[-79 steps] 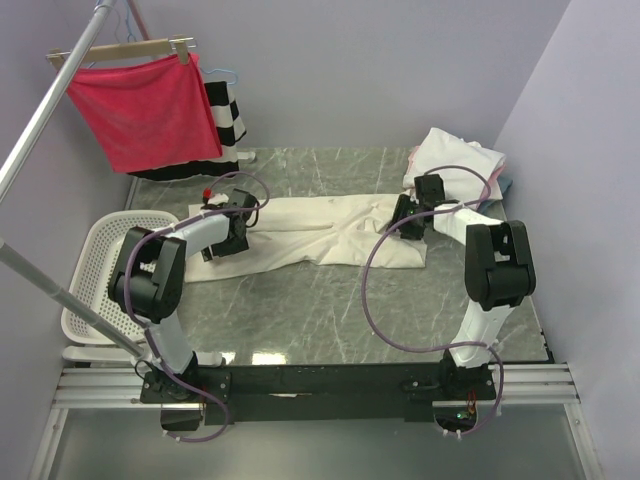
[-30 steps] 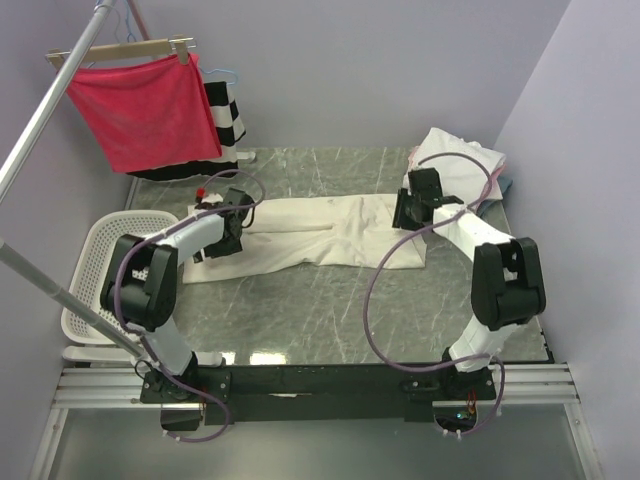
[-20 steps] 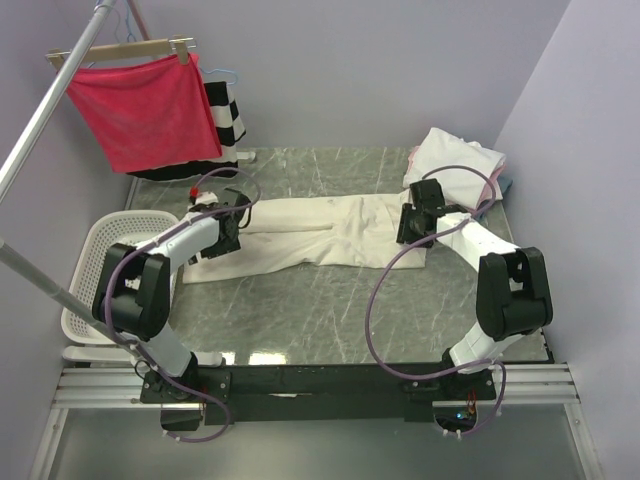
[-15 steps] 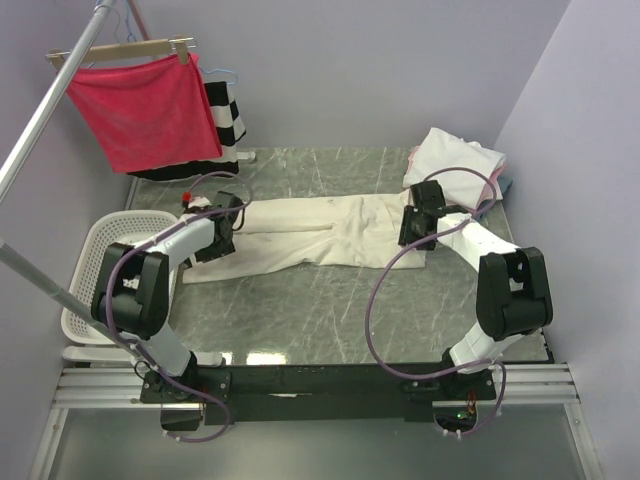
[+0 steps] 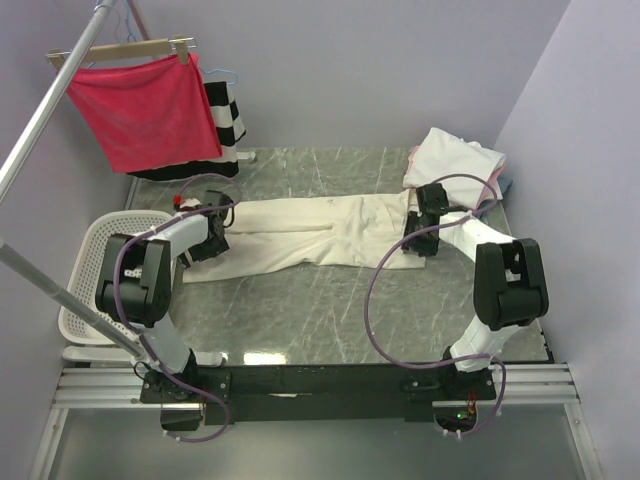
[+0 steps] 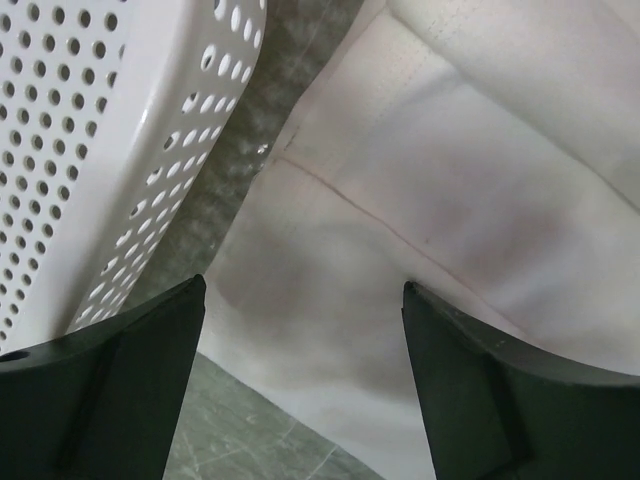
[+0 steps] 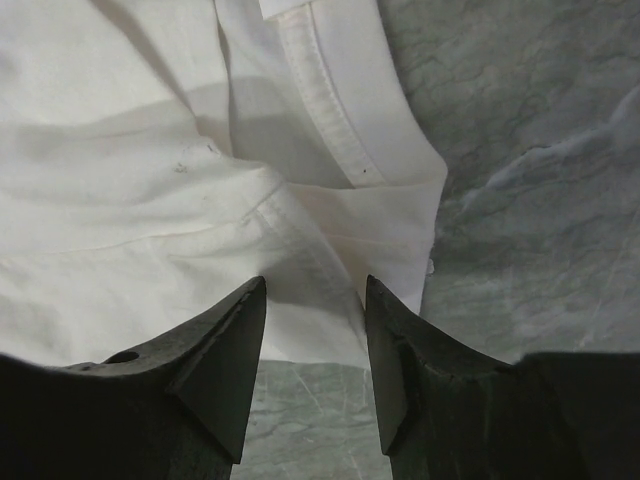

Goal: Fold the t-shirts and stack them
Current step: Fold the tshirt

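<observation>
A cream t-shirt [image 5: 310,232] lies folded lengthwise across the middle of the table. My left gripper [image 5: 205,240] hovers open over its left end, close to the near edge; in the left wrist view the gripper [image 6: 302,300] has cloth [image 6: 420,190] between its spread fingers. My right gripper [image 5: 416,242] is open over the shirt's right end, near the near right corner; the right wrist view shows the gripper [image 7: 315,300] over a folded hem [image 7: 330,110]. A stack of folded t-shirts [image 5: 455,160], cream with pink and blue edges, sits at the back right.
A white perforated basket [image 5: 85,270] stands at the left, right beside the shirt's end, and shows in the left wrist view [image 6: 90,150]. A red cloth [image 5: 145,105] and a striped garment [image 5: 225,115] hang at the back left. A metal rail [image 5: 50,100] crosses the left side.
Both grippers have moved outward and toward the near edge of the shirt, the left one to the shirt's left end, the right one to its right end. The shirt lies as before.
</observation>
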Controlling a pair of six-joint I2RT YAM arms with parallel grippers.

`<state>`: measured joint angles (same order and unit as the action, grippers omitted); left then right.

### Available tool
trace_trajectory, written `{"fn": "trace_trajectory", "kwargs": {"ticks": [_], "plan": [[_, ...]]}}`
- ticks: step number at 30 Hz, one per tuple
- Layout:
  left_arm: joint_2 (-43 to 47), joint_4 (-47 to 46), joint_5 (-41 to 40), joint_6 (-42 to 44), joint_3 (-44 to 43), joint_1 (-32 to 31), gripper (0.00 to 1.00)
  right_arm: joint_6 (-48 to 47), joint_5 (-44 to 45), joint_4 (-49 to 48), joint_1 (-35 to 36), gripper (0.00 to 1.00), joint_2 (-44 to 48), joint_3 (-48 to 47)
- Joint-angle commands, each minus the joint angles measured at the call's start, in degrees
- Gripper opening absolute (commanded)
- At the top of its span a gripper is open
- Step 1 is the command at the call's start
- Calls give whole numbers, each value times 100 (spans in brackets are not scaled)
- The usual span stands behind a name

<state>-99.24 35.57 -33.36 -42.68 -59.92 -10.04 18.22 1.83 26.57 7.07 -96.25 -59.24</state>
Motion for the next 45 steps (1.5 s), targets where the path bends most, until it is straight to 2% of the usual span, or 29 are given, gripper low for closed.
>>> {"fn": "trace_trajectory", "kwargs": {"ticks": [1, 2, 4, 5, 6, 7, 8, 9, 11, 12, 13, 20, 25, 26, 27, 28, 29, 30, 32, 39, 40, 41, 43, 44, 45], "plan": [[-166, -200, 190, 66, 7, 73, 84, -55, -165, 41, -65, 51, -113, 71], [-174, -208, 199, 75, 15, 73, 83, -55, -165, 33, -83, 50, -105, 132], [-174, -209, 199, 93, 24, 81, 78, -11, -156, -20, -101, 37, -35, 211], [-157, -217, 207, 110, 33, 81, 75, 15, -165, -20, -109, 29, 0, 281], [-157, -217, 216, 119, 33, 81, 65, 50, -52, -11, -109, 11, 35, 317], [-140, -226, 234, 171, 33, 81, 58, 59, 10, -3, -109, 3, 149, 360], [-113, -217, 243, 207, 33, 81, 51, 94, 141, 32, -118, 0, 220, 430], [-104, -200, 234, 242, 16, 81, 34, 190, 273, 33, -127, 0, 307, 466], [-113, -104, 120, 312, 7, 81, 19, 261, 739, 94, -144, 0, 571, 554], [-122, -34, 67, 312, -11, 81, 7, 296, 888, 138, -153, 0, 650, 563], [-122, -7, -29, 312, -2, 81, 1, 322, 1046, 190, -179, 0, 782, 563], [-253, 46, -188, 295, -11, 108, 1, 314, 2005, 752, -276, 0, 880, 422], [-307, -49, -92, 338, -29, 108, 1, 393, 1954, 894, -268, 0, 722, 493], [-280, -120, -4, 382, -11, 99, 2, 367, 1884, 790, -276, 0, 730, 554], [-245, -182, 92, 409, 41, 73, 9, 358, 1805, 745, -268, 0, 748, 572], [-210, -208, 85, 444, 59, 64, 12, 358, 1813, 727, -276, 0, 765, 580], [-218, -139, 32, 418, 59, 64, 11, 367, 1865, 762, -268, 0, 774, 598], [-218, -130, -55, 401, 51, 64, 1, 402, 1909, 780, -285, 0, 783, 598], [-253, -217, 23, 453, 94, 64, 1, 437, 1962, 797, -276, 0, 783, 590], [-552, 361, -688, 32, -134, 64, 1, 560, 2190, 1025, -364, 0, 678, 458], [-552, 424, -819, -21, -160, 64, 1, 577, 2225, 1148, -373, 5, 643, 371], [-552, 468, -838, -56, -221, 64, 6, 639, 2356, 1201, -373, 26, 625, 335], [-448, 538, -882, -92, -265, 29, 19, 692, 2419, 1263, -347, 44, 712, 291], [-369, 538, -926, -118, -257, -58, 32, 674, 2341, 1194, -338, 53, 817, 299], [-272, 512, -935, -66, -248, -111, 42, 666, 2270, 1141, -338, 55, 1114, 317]]}}
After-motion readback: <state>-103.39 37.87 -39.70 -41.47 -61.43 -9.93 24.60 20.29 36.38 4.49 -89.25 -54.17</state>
